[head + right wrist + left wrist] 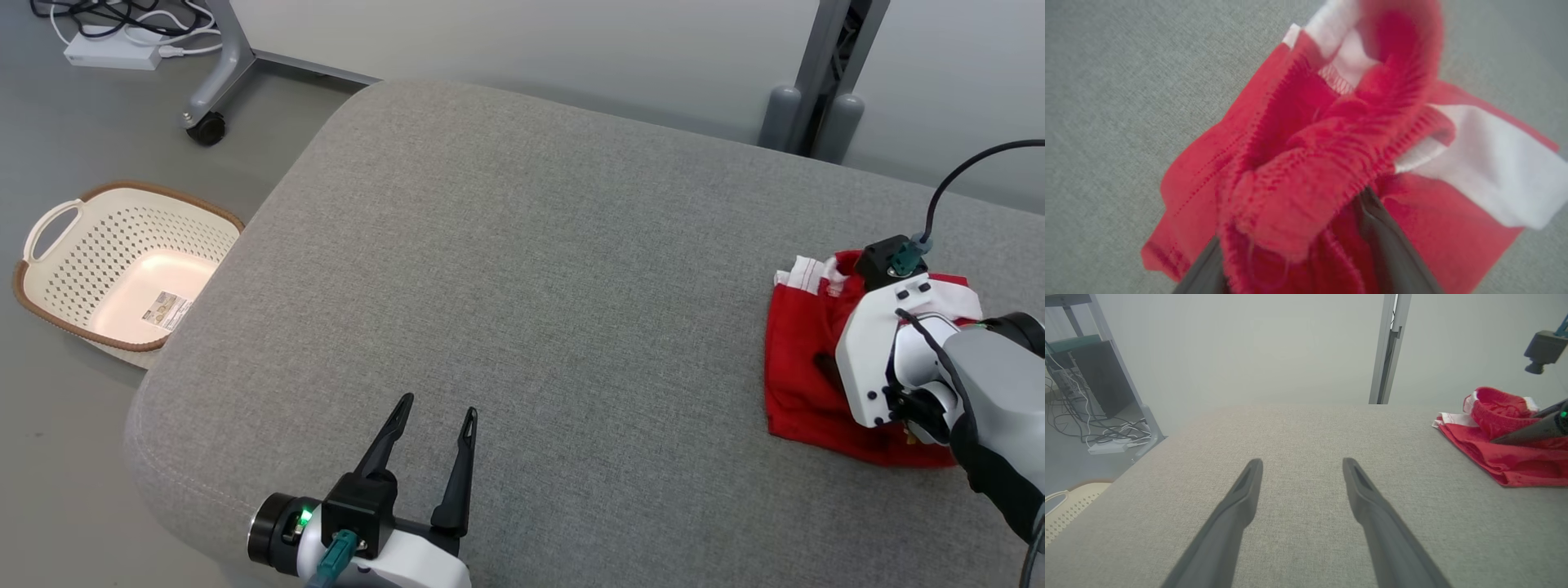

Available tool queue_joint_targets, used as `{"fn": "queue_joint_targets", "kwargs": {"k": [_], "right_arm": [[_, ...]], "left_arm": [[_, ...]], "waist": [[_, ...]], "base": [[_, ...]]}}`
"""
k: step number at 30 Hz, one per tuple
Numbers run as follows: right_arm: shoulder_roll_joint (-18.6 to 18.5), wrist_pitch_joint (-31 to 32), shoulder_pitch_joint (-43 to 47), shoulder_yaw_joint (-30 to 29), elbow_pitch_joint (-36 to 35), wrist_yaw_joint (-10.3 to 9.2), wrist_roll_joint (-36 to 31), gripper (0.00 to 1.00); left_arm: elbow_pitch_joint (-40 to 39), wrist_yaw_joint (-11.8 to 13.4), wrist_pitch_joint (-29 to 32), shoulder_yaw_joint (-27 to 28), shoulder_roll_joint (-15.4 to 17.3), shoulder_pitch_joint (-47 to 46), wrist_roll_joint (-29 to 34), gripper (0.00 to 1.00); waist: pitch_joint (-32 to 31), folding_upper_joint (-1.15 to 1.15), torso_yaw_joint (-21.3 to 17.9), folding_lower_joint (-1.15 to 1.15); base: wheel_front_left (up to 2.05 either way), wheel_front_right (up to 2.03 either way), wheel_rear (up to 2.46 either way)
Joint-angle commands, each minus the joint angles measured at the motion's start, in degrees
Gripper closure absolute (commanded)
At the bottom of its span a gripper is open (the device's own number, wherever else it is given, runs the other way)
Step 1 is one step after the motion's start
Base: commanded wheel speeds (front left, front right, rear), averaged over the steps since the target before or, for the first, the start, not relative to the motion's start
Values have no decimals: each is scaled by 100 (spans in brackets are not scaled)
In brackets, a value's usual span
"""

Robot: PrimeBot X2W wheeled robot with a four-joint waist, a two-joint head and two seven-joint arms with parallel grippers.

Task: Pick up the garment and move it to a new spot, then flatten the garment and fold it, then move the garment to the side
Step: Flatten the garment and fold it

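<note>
The garment (800, 359) is a red piece with white bands, folded small, lying at the right end of the grey cushion (522, 286). My right gripper (829, 367) points down into it, its white wrist covering much of the cloth. In the right wrist view the bunched red waistband (1310, 163) lies between and over my two dark fingers (1384, 241), which stand apart; their tips are hidden by the cloth. My left gripper (437, 412) hovers open and empty near the cushion's front edge, far left of the garment (1502, 457). Its fingers (1249, 490) are spread over bare fabric.
A cream perforated basket (49, 278) sits on the floor left of the cushion. Behind it are a wheeled frame leg (208, 122) and a power strip with cables (110, 53). A grey post (824, 82) rises behind the cushion's far edge.
</note>
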Motion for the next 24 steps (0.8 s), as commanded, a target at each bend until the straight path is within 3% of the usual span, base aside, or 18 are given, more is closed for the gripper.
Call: {"fn": "queue_joint_targets", "kwargs": {"k": [1,24], "right_arm": [[-2,-51,-76,7,-1,-3,35,0],[490,-247,-106,113,-137,-3,-47,0]], "left_arm": [[10,6,-20,7,23,-51,-22,0],[85,-17,-20,40,24,21,-1,0]], "waist": [[-12,0,-10,0],[-191,0,-15,0]], "base": [[0,0,0],[0,0,0]]}}
